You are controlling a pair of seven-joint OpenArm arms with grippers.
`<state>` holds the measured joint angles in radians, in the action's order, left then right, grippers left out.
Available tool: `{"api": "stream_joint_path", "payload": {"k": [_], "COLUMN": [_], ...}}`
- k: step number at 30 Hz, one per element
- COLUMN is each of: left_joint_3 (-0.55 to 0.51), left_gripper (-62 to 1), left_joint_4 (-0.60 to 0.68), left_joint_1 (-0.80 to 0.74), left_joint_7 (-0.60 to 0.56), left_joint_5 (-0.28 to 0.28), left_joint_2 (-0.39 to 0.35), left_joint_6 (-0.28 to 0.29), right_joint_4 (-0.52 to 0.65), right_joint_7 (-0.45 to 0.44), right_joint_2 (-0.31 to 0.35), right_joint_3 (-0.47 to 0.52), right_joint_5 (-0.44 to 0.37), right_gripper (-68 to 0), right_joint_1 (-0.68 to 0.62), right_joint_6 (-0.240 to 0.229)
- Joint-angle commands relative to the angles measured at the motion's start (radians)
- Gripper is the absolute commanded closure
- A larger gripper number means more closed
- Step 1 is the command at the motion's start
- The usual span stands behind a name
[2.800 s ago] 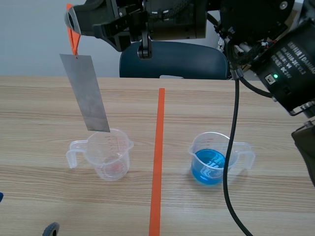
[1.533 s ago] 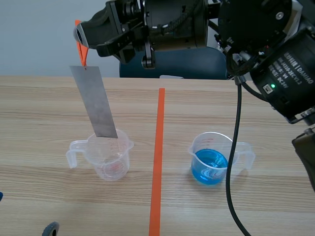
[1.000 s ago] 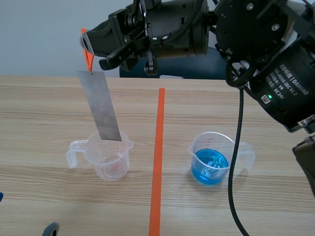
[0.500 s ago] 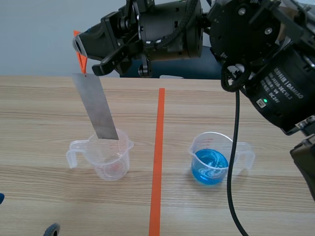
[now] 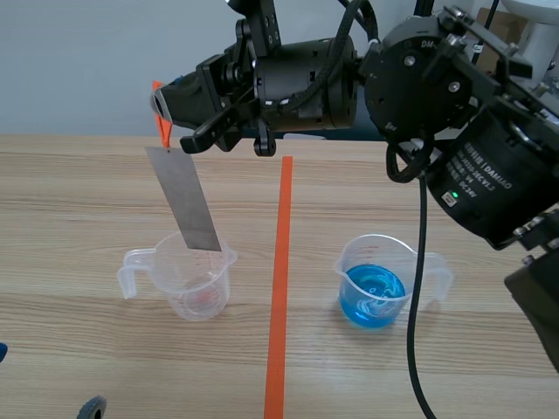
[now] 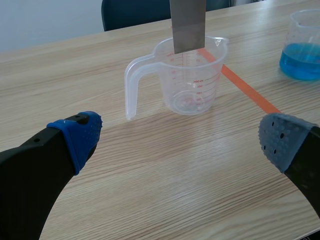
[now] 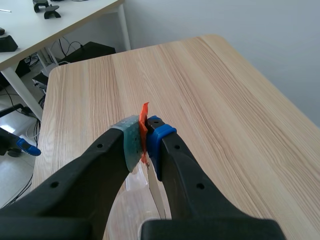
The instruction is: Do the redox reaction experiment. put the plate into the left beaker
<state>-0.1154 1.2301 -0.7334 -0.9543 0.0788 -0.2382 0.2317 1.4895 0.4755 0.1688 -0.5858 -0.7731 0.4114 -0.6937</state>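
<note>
Since half a second ago the right gripper (image 5: 163, 112) has shifted toward the orange tape line (image 5: 278, 288) and sunk a little. It pinches a small orange tab (image 7: 144, 118) fixed to the thin grey metal plate (image 5: 188, 202). The plate hangs tilted, and its lower end is at the mouth of the clear plastic beaker (image 5: 199, 281), which stands between the table's left edge and the line. The left wrist view shows this end just inside the rim. In the same view the left gripper (image 6: 181, 142) is spread wide and holds nothing. A beaker of blue liquid (image 5: 376, 284) stands beyond the line.
</note>
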Motion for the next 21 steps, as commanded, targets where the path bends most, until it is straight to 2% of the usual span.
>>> {"api": "stream_joint_path", "payload": {"k": [1,7,21], "left_joint_3": [0.001,0.001,0.001], "left_gripper": [-62.3,-62.3,-62.3], "left_joint_4": [0.013,0.013,0.013], "left_joint_1": [0.000,0.000,0.000], "left_joint_7": [-0.018,-0.018,-0.018], "left_joint_5": [-0.007,-0.007,-0.007], "left_joint_2": [-0.003,-0.003,-0.003], "left_joint_6": [-0.001,-0.001,-0.001], "right_joint_4": [0.006,-0.024,-0.107], "right_joint_7": [-0.019,-0.044,-0.165], "right_joint_2": [-0.011,-0.011,-0.014], "right_joint_3": [-0.015,-0.049,-0.070], "right_joint_5": [-0.011,0.017,0.168], "right_gripper": [-0.2,-0.2,-0.2], "right_joint_1": [0.015,0.015,0.015], "right_joint_6": [-0.007,-0.007,-0.011]}}
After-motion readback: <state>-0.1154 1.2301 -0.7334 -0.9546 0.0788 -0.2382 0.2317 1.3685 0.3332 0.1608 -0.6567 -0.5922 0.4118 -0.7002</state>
